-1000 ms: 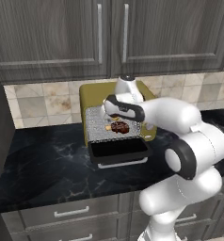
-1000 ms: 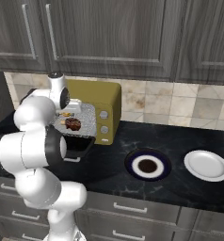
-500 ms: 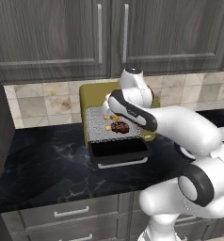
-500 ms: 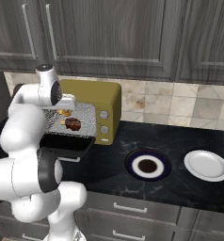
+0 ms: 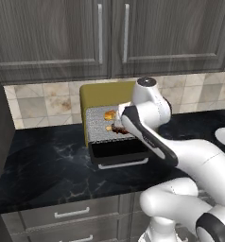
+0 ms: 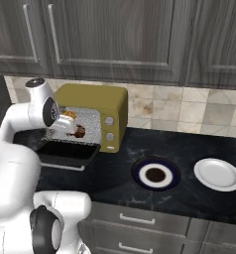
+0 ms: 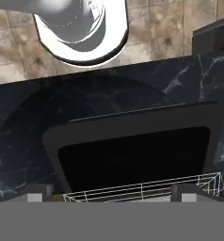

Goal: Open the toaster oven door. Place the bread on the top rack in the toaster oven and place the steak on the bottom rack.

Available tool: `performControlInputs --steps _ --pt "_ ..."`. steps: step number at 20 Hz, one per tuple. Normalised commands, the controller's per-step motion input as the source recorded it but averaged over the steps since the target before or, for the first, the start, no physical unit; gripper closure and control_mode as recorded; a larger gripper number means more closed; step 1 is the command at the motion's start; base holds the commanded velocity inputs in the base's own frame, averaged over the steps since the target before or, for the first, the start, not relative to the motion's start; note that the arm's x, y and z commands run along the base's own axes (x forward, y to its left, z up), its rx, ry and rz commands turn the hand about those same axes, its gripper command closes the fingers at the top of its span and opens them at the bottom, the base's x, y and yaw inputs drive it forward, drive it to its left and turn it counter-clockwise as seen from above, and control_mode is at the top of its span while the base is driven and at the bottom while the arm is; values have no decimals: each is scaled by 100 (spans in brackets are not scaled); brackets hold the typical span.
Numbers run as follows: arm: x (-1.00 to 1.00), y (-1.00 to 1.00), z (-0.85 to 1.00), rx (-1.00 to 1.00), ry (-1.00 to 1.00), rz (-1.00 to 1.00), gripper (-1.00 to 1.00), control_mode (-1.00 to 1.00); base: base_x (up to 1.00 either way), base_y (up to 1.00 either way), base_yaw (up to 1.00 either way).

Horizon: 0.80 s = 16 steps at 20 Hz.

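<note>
The mustard-yellow boxy toaster oven [image 6: 111,105] stands on the dark marble counter [image 6: 199,144], and its black-framed glass door [image 5: 118,150] lies folded down flat in front. Inside, the golden-orange bread lump [image 6: 68,115] sits on the higher level and the dark reddish-brown steak chunk [image 6: 80,131] lies lower, just beside and to its right. The two-finger gripper [image 7: 111,192] has its jaws spread wide and empty. It looks down over the door, with the white wire rack edge [image 7: 142,190] between its tips, so both foods seem placed and the oven mouth lies behind the jaws.
</note>
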Motion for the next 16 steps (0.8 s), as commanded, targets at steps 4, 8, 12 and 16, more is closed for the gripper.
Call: performControlInputs --steps 4,8,12,16 --pt "-43 -10 -31 6 -4 -31 -100 -100 0 0 0" --pt "-10 0 -42 8 -8 -16 -100 -100 0 0 0" --pt "1 6 -6 2 -10 0 -100 -100 0 0 0" --pt "15 25 -1 0 -6 8 -100 -100 0 0 0"
